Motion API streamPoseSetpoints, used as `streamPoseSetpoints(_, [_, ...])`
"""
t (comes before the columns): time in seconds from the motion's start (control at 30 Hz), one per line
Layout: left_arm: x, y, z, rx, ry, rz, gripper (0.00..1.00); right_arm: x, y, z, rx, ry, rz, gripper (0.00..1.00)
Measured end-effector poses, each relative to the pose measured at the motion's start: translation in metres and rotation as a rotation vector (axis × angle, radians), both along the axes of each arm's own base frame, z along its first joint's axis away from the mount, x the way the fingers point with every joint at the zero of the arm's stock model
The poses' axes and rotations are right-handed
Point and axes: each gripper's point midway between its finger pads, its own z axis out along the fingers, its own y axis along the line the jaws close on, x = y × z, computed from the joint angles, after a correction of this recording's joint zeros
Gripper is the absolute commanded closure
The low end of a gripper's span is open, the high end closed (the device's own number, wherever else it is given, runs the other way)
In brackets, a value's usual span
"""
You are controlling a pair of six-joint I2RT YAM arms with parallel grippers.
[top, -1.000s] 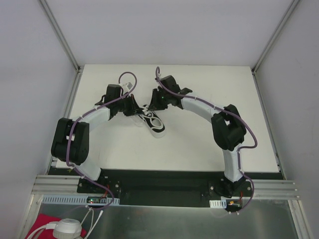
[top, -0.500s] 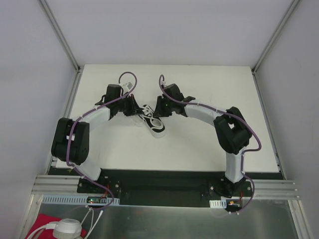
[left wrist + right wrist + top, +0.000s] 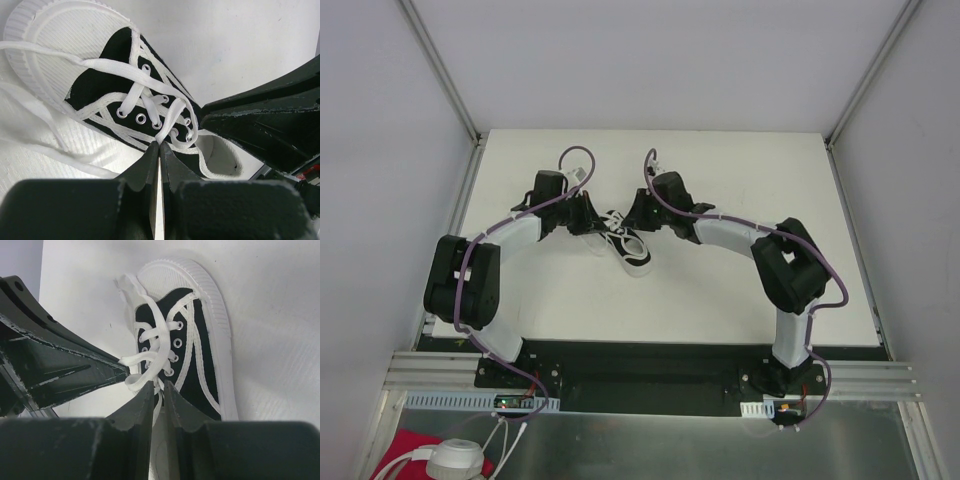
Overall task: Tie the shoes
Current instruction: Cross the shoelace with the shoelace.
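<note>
2 fingers (image 3: pixel 141 405) prs, pinching laces (image 3: pixel 134 92), hide part of sneaker (image 3: pixel 200 365) front.

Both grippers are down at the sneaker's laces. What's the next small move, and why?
Probably ease the grippers apart. The left gripper and right gripper each look shut on a lace by the top eyelets of the sneaker, close together, so spreading should draw the laces taut.

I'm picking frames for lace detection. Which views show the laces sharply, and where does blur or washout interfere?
Top external: evenly lit, but the sneaker is small and its laces barely resolve. Left wrist: laces and eyelets sharp, the left gripper blurred up close. Right wrist: laces sharp, the right gripper blurred, white sole low-contrast against the table.
</note>
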Motion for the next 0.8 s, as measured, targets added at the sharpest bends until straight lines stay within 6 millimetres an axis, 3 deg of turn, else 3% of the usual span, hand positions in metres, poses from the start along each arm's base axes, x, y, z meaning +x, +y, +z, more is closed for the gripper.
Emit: streamPoseSetpoints(0.8, [0.001,0.002,0.002,0.002,0.007,0.006,1.00,-0.003,0.011,-0.001,0.003,-0.002,0.019,0.86])
